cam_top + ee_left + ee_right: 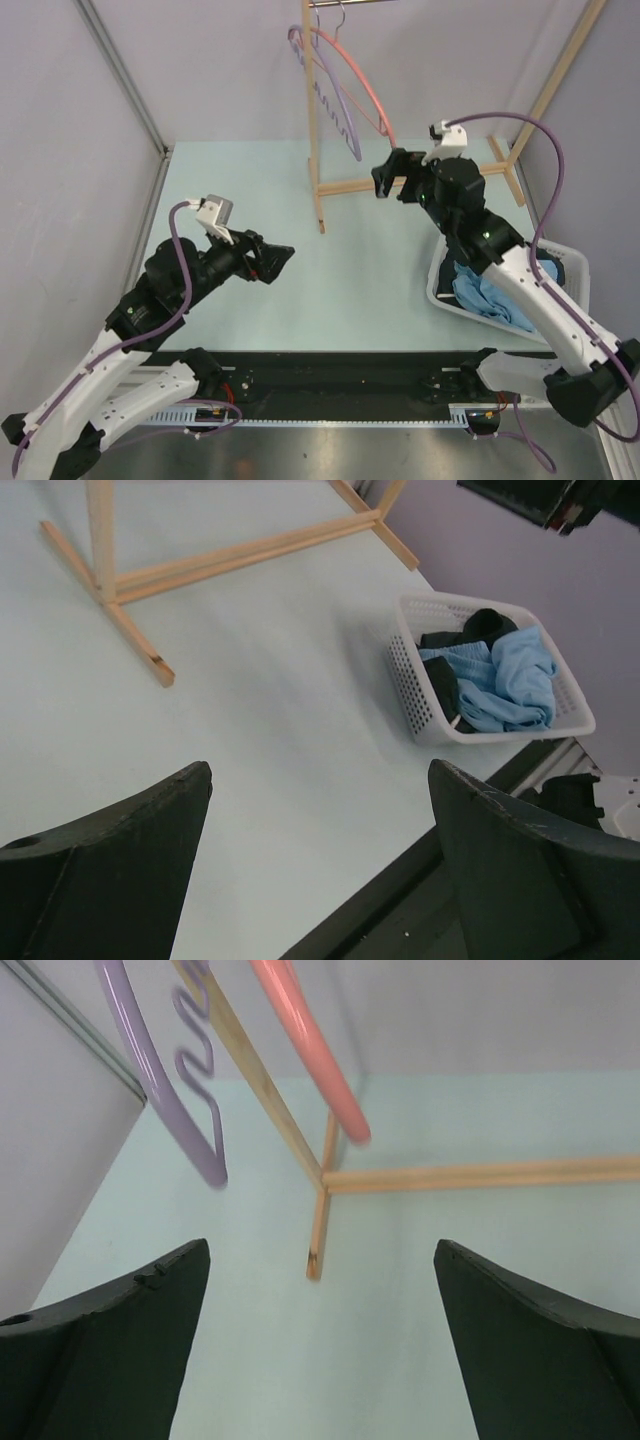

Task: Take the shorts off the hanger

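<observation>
The light blue shorts and the black shorts lie in a white basket at the right; both show in the left wrist view, blue and black. A purple hanger and a pink hanger hang bare on the wooden rack. My right gripper is open and empty, just right of the hanger ends. My left gripper is open and empty over the table.
The wooden rack's base bars spread across the far table. The basket stands by the right front edge. Grey walls close the left, back and right sides. A black rail runs along the near edge.
</observation>
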`<state>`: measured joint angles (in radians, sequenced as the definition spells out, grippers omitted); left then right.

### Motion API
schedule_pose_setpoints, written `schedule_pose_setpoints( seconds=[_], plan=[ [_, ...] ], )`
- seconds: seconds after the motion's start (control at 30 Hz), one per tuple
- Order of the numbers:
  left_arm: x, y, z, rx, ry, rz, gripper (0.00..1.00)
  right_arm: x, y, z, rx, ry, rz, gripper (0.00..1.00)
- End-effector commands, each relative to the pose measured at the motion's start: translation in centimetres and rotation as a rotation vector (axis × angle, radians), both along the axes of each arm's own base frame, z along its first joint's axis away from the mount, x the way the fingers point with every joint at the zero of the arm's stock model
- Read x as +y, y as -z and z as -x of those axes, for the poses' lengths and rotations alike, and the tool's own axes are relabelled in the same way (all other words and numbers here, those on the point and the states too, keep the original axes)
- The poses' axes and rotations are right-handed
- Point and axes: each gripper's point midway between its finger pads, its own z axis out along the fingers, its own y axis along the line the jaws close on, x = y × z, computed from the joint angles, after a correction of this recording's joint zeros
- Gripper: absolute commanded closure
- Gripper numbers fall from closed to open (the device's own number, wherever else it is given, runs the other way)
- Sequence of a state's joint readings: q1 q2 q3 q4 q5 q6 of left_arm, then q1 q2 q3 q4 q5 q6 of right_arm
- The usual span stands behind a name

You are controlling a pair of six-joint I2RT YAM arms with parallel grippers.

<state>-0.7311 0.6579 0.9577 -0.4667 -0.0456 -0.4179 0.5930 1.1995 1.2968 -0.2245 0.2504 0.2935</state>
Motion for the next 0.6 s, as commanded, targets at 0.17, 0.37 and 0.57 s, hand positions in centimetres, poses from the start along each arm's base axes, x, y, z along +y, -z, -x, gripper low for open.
schedule_pose_setpoints(
  seconds=[0.17,0.37,0.57],
  plan=[
    [-4.7,1.9,0.6,0.104,0.177,0.1,0.05,2.1,14.2,9.9,0.399,-0.14,-0.164,0.0],
    [-7.5,5.7,1.3,0.225,0.288,0.146,0.05,5.3,16.3,13.5,0.393,-0.251,-0.356,0.0],
    [-8.8,10.1,4.5,0.334,0.428,0.291,0.05,6.3,16.6,15.8,0.365,-0.256,-0.386,0.0]
  ],
)
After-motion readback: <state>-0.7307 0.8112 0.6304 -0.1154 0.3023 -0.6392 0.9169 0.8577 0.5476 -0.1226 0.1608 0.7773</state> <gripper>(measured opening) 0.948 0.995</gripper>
